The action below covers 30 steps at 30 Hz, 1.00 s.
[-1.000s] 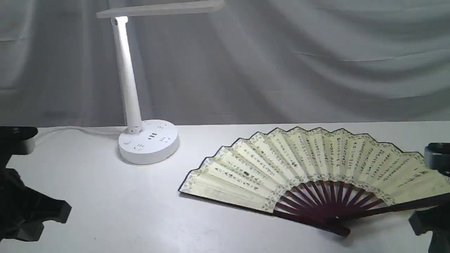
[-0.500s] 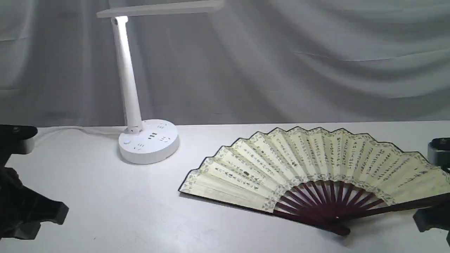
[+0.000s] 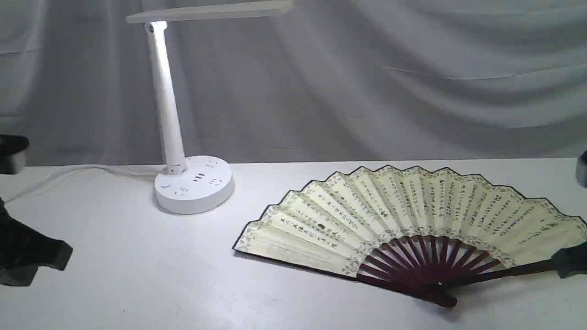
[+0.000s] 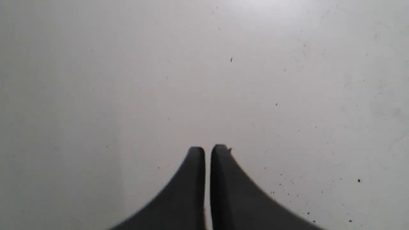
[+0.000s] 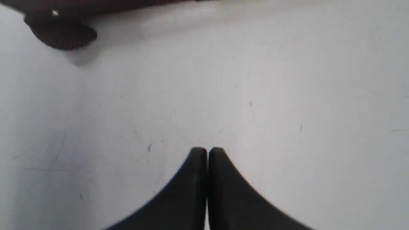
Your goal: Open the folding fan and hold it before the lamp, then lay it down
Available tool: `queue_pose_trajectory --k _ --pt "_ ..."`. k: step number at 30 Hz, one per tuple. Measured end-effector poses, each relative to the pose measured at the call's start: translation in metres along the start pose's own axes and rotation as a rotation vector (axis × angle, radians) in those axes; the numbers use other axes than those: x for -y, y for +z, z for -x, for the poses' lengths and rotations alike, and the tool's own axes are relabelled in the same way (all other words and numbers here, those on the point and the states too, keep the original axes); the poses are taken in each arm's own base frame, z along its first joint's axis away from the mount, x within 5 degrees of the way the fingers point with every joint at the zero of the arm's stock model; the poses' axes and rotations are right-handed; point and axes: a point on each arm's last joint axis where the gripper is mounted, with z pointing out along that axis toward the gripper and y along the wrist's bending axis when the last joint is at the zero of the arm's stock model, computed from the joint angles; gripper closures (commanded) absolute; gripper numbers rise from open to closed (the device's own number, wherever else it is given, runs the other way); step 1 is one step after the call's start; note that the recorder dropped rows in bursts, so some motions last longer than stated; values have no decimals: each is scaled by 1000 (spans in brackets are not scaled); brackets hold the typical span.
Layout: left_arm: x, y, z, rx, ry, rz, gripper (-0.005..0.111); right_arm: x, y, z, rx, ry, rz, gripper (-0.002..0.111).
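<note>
In the exterior view we see the fan lying spread open on the table, lower right of the frame, and the lamp standing upper left. Left wrist view: our left gripper is clenched, empty. Right wrist view: our right gripper is clenched, empty, apart from the fan.

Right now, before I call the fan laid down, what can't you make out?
- Exterior view: the folding fan has its right tip cut by the frame edge, and its guard rib end is behind the right arm. The calligraphy is too small to read.
- Right wrist view: only the fan's blurred pivot shows, cut by the frame edge.
- Left wrist view: just table and the shut left gripper; the fan and lamp are out of frame.
- Exterior view: the cord leaves at the left edge.
</note>
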Motion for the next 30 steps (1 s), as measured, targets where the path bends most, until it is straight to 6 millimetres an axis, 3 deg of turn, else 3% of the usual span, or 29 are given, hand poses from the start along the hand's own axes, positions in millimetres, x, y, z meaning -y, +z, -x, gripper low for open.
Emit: queue_pose_trajectory --k 5,11,22,30 --pt "-1 -41 -6 159 -4 -5 107 -1 -33 -4 122 7 -6 108" --pt "-3 -88 -34 374 -4 -8 107 -2 -75 -15 275 8 -22 108" --pt "-8 -182 -108 824 -15 -18 107 -7 -160 -62 618 11 -54 108" --pt "-11 -218 -171 1025 -24 -22 107 -12 -202 -115 782 11 -70 108"
